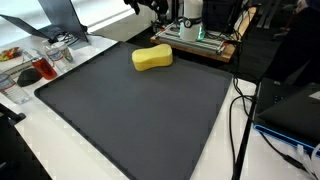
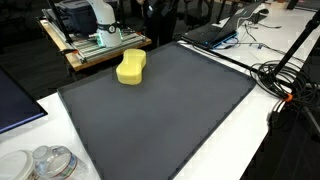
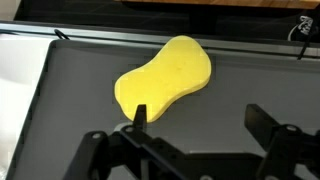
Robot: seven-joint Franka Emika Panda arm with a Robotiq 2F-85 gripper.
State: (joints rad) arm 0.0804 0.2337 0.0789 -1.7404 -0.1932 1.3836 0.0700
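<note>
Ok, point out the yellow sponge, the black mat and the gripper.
yellow sponge (image 3: 165, 78): wrist view, middle of its top face.
black mat (image 1: 140, 120): in an exterior view, bare centre of the mat.
gripper (image 3: 197, 112): wrist view, midway between its open fingertips.

Wrist view: the lower edge cuts off my pincer, so only the spread finger ends and linkage show. One fingertip hides a sliver of the yellow sponge. The dark mat runs off the right and lower edges. Exterior views: the clutter beside the mat includes a laptop, and the bottom edge crops a clear container.
</note>
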